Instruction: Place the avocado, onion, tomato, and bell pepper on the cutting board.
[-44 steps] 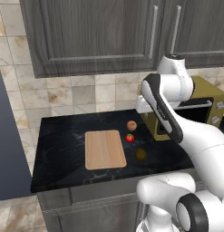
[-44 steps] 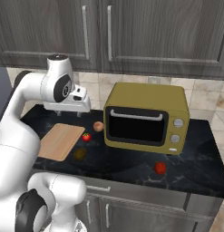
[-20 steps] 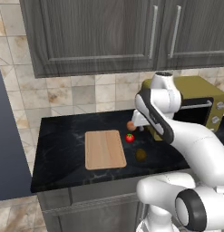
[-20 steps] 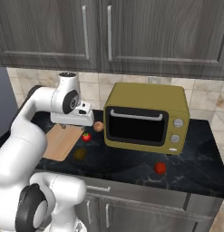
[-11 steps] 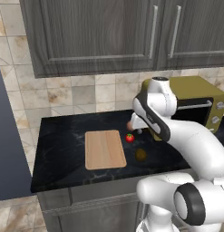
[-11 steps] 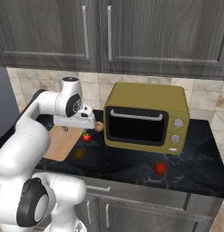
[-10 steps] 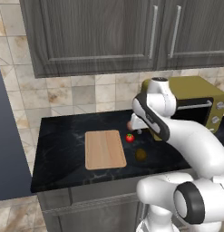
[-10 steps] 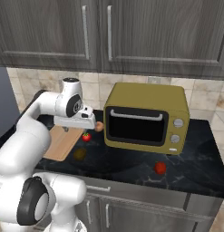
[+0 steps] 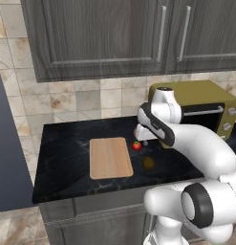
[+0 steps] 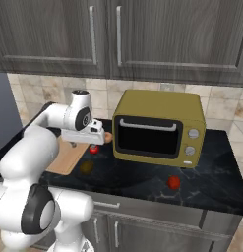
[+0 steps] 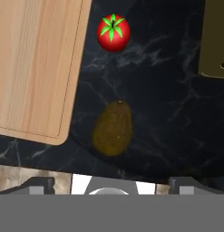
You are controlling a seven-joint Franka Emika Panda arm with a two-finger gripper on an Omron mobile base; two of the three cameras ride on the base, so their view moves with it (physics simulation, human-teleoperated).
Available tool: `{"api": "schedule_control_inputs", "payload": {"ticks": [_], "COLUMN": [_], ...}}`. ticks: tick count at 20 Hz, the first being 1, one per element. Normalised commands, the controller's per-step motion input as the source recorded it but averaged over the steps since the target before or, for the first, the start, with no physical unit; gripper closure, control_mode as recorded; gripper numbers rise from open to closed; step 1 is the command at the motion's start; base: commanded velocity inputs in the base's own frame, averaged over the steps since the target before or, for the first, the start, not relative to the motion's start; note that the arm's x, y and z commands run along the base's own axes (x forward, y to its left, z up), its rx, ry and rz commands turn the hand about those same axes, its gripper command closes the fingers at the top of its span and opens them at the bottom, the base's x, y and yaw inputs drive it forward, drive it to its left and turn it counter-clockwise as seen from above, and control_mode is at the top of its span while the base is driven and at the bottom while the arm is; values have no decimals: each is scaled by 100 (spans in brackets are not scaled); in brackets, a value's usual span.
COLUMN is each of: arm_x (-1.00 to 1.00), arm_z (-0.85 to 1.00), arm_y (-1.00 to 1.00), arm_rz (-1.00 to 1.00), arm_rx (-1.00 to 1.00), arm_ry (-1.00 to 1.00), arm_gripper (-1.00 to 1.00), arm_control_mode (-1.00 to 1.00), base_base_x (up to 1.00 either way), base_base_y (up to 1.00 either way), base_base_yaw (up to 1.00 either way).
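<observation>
The cutting board [image 9: 110, 158] [image 10: 67, 158] [image 11: 34, 68] lies bare on the dark counter. To its right sit the tomato [image 9: 136, 145] [image 10: 94, 149] [image 11: 113, 32] and the dark avocado [image 9: 148, 163] [image 10: 86, 167] [image 11: 112, 129]. The onion [image 10: 107, 137] rests a little left of the oven. The bell pepper [image 10: 173, 182] lies alone in front of the oven. My gripper [image 9: 143, 139] [image 10: 83, 141] hangs low over the counter above the tomato and avocado, open and empty. In the hand view its fingertips [image 11: 39, 184] stand wide apart below the avocado.
An olive-yellow toaster oven [image 9: 200, 103] [image 10: 157, 128] fills the counter's right part, close to my hand. Dark cabinets hang above a tiled wall. The counter's front edge runs just past the avocado and the board.
The arm has folded down and the hand has sunk toward the counter, drifting slightly left over the tomato. The jaws stay open. No vegetable has moved.
</observation>
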Motion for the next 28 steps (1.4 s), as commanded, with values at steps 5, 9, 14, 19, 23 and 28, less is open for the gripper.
{"api": "schedule_control_inputs", "payload": {"ticks": [5,9,14,19,23,28], "arm_x": [3,9,9,14,10,11], "arm_z": [-36,-34,-33,-34,-35,-35], "arm_y": [0,0,0,0,0,2], "arm_rz": [0,0,0,0,0,0], "arm_rx": [0,0,0,0,0,0], "arm_ry": [4,4,4,4,4,5], "arm_gripper": [-100,-100,-100,-100,-100,-100], "arm_control_mode": [-100,-100,-100,-100,-100,-100], "base_base_x": [0,0,0,0,0,0], "base_base_y": [0,0,0,0,0,0], "base_base_yaw": [0,0,0,0,0,0]}}
